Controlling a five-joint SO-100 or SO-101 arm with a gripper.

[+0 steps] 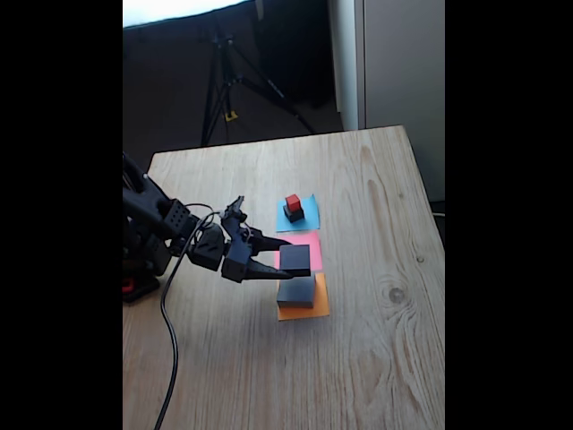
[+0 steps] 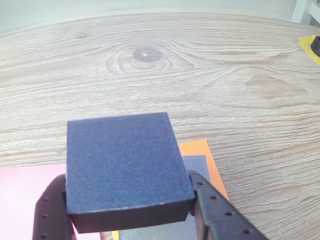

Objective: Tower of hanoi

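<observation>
Black pincer fingers squeeze the medium black square block on its two sides, holding it up over the pink paper square and the large flat grey block on orange paper. Its block looks light, hard and smooth, so flat sides are best to hold. A tiny red cube sits on a small black cube on the wooden table.

The arm is stretched from the left in the fixed view, and the gripper is closed on the medium black block.
</observation>
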